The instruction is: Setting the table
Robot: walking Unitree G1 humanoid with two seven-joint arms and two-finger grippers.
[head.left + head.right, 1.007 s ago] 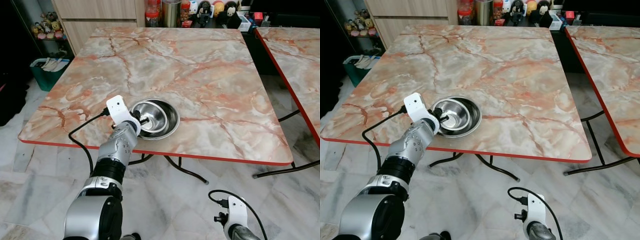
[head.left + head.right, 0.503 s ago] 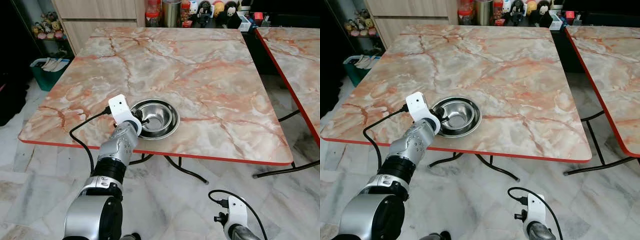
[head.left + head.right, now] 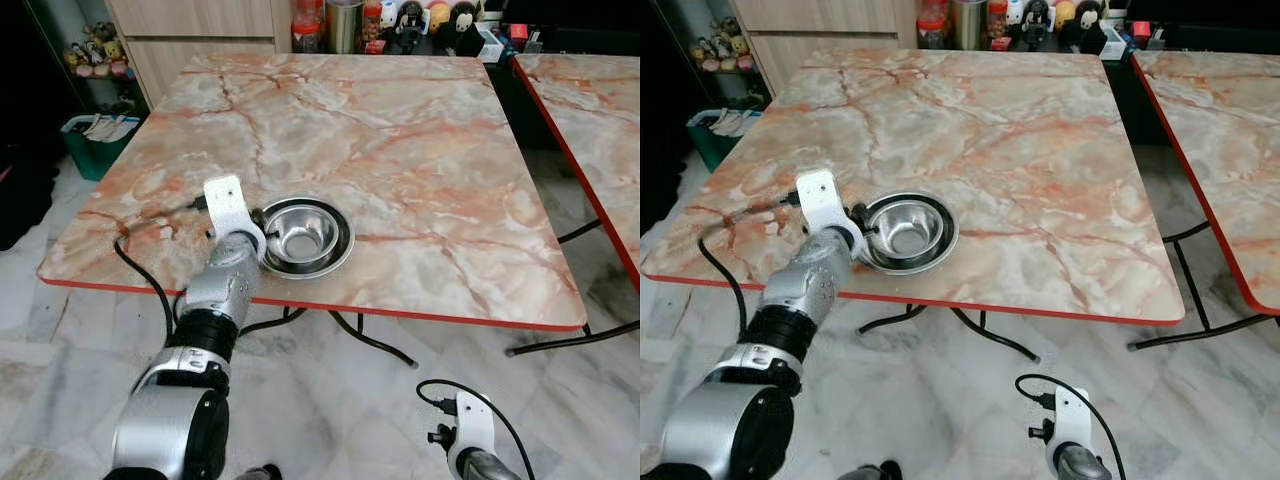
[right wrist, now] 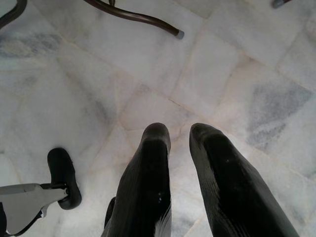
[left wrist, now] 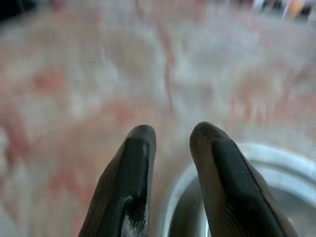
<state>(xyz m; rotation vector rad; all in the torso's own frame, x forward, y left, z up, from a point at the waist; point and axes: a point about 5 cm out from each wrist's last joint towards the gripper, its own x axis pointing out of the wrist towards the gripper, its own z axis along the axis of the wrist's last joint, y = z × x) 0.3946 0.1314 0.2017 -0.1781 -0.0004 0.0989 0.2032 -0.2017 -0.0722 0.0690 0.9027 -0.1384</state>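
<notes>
My left pincer [image 5: 170, 148] hangs released, fingers parted, at the left rim of the shiny round steel bowl [image 3: 306, 236], which sits near the pink-veined marble counter [image 3: 400, 150]'s near edge, within a diner's reach. My right pincer [image 4: 180, 143] idles over the floor, fingers slightly apart.

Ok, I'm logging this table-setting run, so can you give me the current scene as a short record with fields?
surface: marble-pattern table with a red edge
item: steel bowl, upright, on the table near its front edge
left gripper: at the bowl's left rim, fingers slightly apart, one finger over the rim; no grip visible
right gripper: hanging idle over the tiled floor, holding nothing
second table: to the right, same pattern
background: jars and figurines beyond the far edge
</notes>
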